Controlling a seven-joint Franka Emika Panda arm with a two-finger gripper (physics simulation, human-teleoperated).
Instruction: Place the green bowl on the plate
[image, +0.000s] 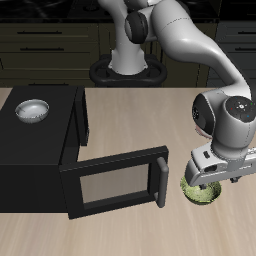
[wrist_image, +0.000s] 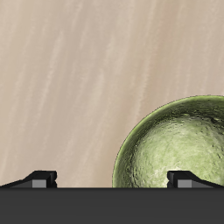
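A Franka arm's gripper (image: 206, 180) hangs directly over the green bowl (image: 203, 192), which sits upright on the wooden table (image: 130, 110) near its front edge, just beyond the swung-open door of a black microwave (image: 40, 150). In the wrist view the bowl (wrist_image: 175, 149) lies partly under the hand, its rim running below one of the two fingertips (wrist_image: 185, 178) while the other stands over bare wood; the fingers are spread wide and grip nothing. The plate cannot be seen in either view, and may be hidden behind the oven's door or inside it. A silver-grey metal bowl (image: 33, 111) rests on top of the microwave, far from the action. Small, rigid and glazed-looking, the green bowl should be light but slick and unforgiving if dropped, with no handle to catch. The likeliest hold is a pinch across the thin rim wall, one finger inside and one outside, squeezed firmly enough that the smooth curve does not slide free
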